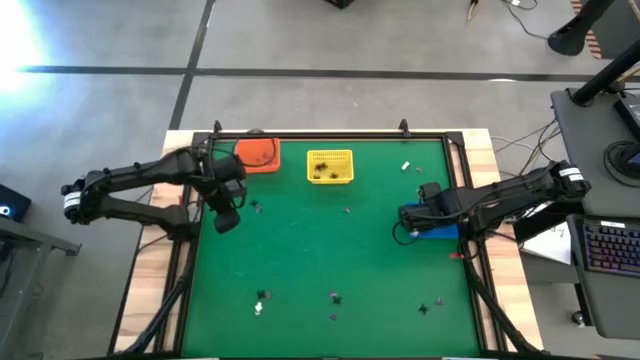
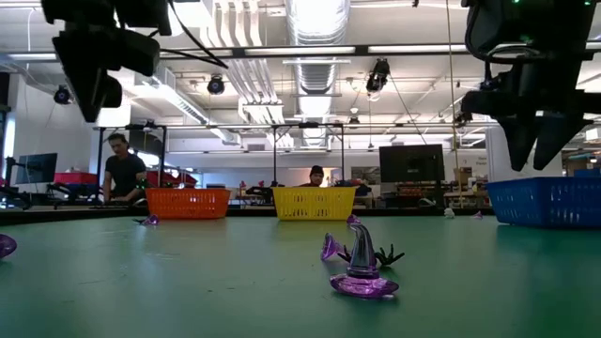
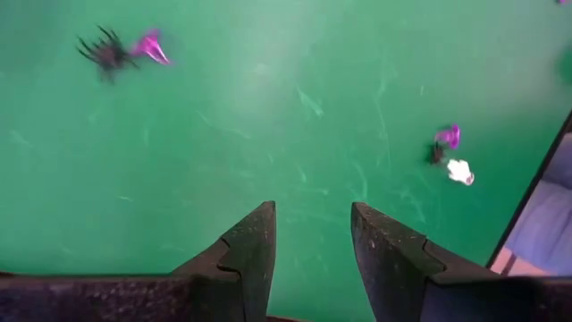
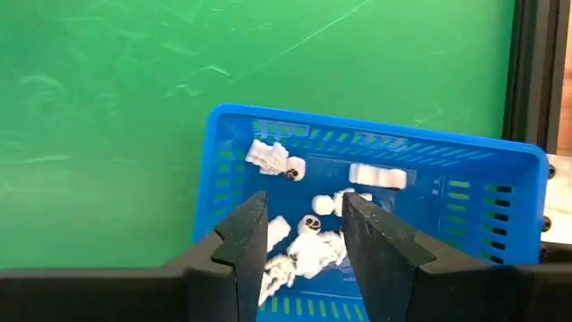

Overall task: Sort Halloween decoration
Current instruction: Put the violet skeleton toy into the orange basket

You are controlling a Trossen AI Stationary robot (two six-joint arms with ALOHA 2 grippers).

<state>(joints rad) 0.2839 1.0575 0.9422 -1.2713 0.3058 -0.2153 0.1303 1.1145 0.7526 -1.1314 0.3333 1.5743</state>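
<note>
Above the blue basket (image 4: 465, 192) of seemingly skeleton trinkets (image 4: 308, 237), right gripper (image 4: 304, 224) jaws apart

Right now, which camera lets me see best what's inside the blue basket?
The right wrist view: it looks straight down into the blue basket, showing small white skeleton figures on its floor. The low view shows only its side wall at the right edge, nothing inside. In the high view the right arm mostly covers it. The left wrist view misses it.

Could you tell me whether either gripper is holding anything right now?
No. The left gripper is open above bare mat; the right gripper is open above the blue basket.
</note>
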